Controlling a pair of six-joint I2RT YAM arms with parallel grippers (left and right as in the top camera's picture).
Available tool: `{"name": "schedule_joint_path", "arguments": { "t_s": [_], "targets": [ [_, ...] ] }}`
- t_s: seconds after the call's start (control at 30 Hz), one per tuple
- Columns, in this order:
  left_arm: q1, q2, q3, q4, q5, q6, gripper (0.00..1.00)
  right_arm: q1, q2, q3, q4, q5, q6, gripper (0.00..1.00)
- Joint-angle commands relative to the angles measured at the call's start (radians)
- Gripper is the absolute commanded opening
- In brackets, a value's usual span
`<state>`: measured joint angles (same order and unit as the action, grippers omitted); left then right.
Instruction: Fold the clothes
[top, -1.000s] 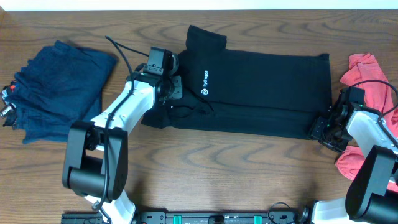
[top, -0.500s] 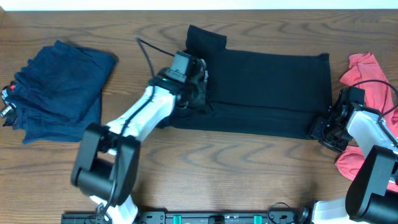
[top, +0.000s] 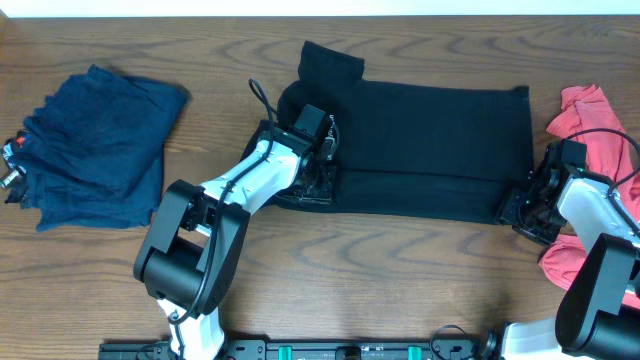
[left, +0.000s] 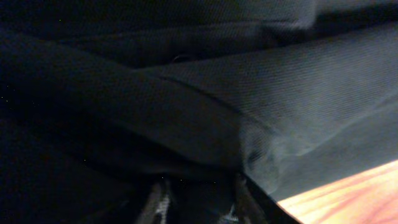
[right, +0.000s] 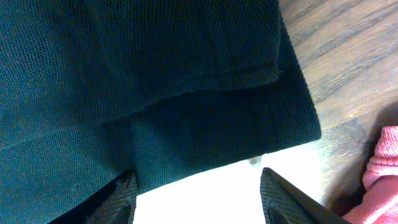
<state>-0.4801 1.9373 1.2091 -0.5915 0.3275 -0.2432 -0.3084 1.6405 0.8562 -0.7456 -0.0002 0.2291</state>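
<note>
wooden table (top: 420, 270) carries three garments, task looks roughly a third done. black shirt (top: 430, 140) is the biggest thing, lying mid table, long side left to right, mostly flat, one flap sticking up at its top left; its left end is bunched and lifted over onto the body, so i judge a sideways fold is in hand and not finished. no neat compact rectangle yet, so this shirt needs more folds and a smoothing. blue garment (top: 95, 145) sits at the far left, well apart from the shirt, in a loose layered stack, probably already folded and set aside, edges a bit uneven. pink garment (top: 590, 120) is crumpled at the right edge beside the right arm, not folded, looks like the next item. left gripper (top: 318, 178) is on the shirt's bunched left end; the left wrist view is nearly all dark cloth with only finger bases showing, so i cannot tell if it pinches the fabric or not. right gripper (right: 199, 199) is at the shirt's lower right corner, fingers (right: 121, 194) spread wide apart, hem corner lying flat beyond the gap, nothing clamped
</note>
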Motion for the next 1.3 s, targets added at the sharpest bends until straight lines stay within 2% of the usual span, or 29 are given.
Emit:
{"name": "schedule_joint_path", "arguments": {
  "t_s": [0.0,0.1,0.2,0.47,0.73,1.0,1.1,1.17,1.27],
  "targets": [
    [0.004,0.006,0.013,0.039,-0.007,-0.001,0.44,0.008,-0.019,-0.002,0.000,0.011,-0.009,0.61],
    [0.032,-0.026,0.042,0.061,-0.007,-0.001,0.53,0.008,-0.019,-0.002,-0.009,0.010,-0.010,0.60],
    [0.074,-0.093,0.066,0.061,-0.016,-0.002,0.55,0.008,-0.028,0.013,-0.043,-0.009,-0.010,0.61],
    [0.199,-0.202,0.066,0.017,-0.191,-0.001,0.62,0.008,-0.128,0.135,-0.055,-0.035,-0.025,0.63],
    [0.306,-0.100,0.024,0.009,-0.190,-0.002,0.62,0.009,-0.065,0.148,0.066,-0.130,-0.126,0.63],
    [0.317,0.018,0.019,-0.039,-0.179,-0.002,0.62,0.008,0.089,0.148,0.092,-0.138,-0.165,0.63],
    [0.317,0.032,0.016,-0.086,-0.179,-0.002,0.62,0.008,0.131,0.148,0.078,-0.123,-0.171,0.64],
    [0.317,0.043,0.008,-0.144,-0.179,-0.002,0.62,0.007,0.148,0.148,0.039,-0.088,-0.166,0.61],
    [0.317,0.049,-0.035,-0.235,-0.179,-0.007,0.61,0.006,0.156,0.148,-0.051,0.002,-0.102,0.60]
  ]
}}
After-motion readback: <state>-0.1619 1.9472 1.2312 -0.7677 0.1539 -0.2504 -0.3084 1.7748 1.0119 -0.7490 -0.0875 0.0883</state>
